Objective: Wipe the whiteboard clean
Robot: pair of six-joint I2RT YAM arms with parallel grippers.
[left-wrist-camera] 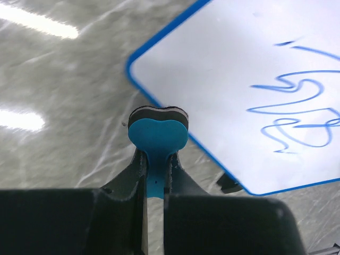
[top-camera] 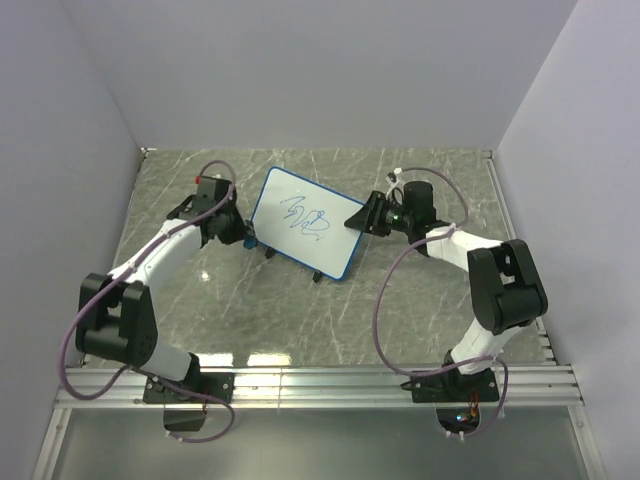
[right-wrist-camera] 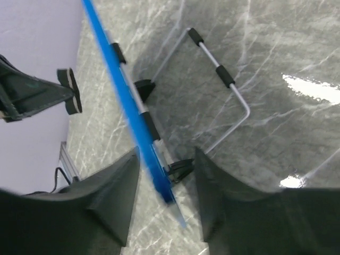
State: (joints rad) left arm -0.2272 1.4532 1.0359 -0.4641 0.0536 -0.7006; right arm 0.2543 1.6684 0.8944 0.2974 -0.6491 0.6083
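Note:
The whiteboard [top-camera: 305, 222] stands tilted at mid-table on its black feet, with blue scribble [left-wrist-camera: 297, 114] on its face. My left gripper [top-camera: 243, 236] is shut on the blue eraser [left-wrist-camera: 158, 135], whose black-padded head sits just off the whiteboard's [left-wrist-camera: 239, 79] left edge. My right gripper [top-camera: 358, 220] is at the board's right edge. In the right wrist view the blue frame [right-wrist-camera: 127, 106] runs between the two fingers of the right gripper [right-wrist-camera: 166, 154], close to the left one, and the jaws stand apart with a gap on the right side.
A bent wire stand [right-wrist-camera: 234, 90] with black sleeves props the board from behind. White walls close in the back and both sides. An aluminium rail [top-camera: 320, 380] runs along the near edge by the arm bases. Loose cables loop beside each arm.

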